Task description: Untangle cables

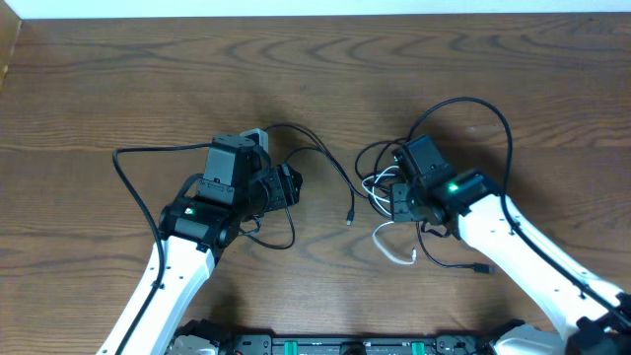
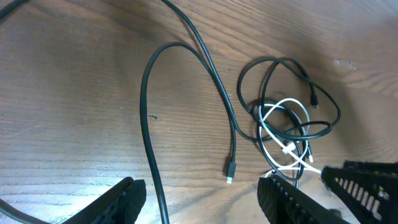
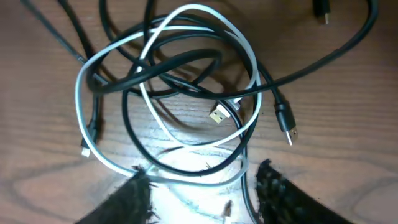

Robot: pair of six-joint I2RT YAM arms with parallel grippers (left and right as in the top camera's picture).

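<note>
A tangle of cables (image 1: 378,179) lies right of the table's centre: a white cable (image 3: 161,118) looped through black cables (image 3: 186,62). My right gripper (image 3: 200,194) hangs low over it, open, with the white loop and a black strand crossing between its fingers (image 3: 281,193). In the overhead view the right gripper (image 1: 396,195) sits at the tangle's right edge, and a white end (image 1: 396,252) trails toward the front. A longer black cable (image 2: 149,93) runs out to the left, ending in a plug (image 2: 230,172). My left gripper (image 2: 202,202) is open and straddles that cable without pinching it.
The left gripper (image 1: 294,187) is about a hand's width left of the tangle, with the black plug (image 1: 350,219) on the wood between the two grippers. Thick black arm wires arc beside each arm (image 1: 123,173), (image 1: 505,128). A plugged black end (image 1: 480,268) lies by the right arm.
</note>
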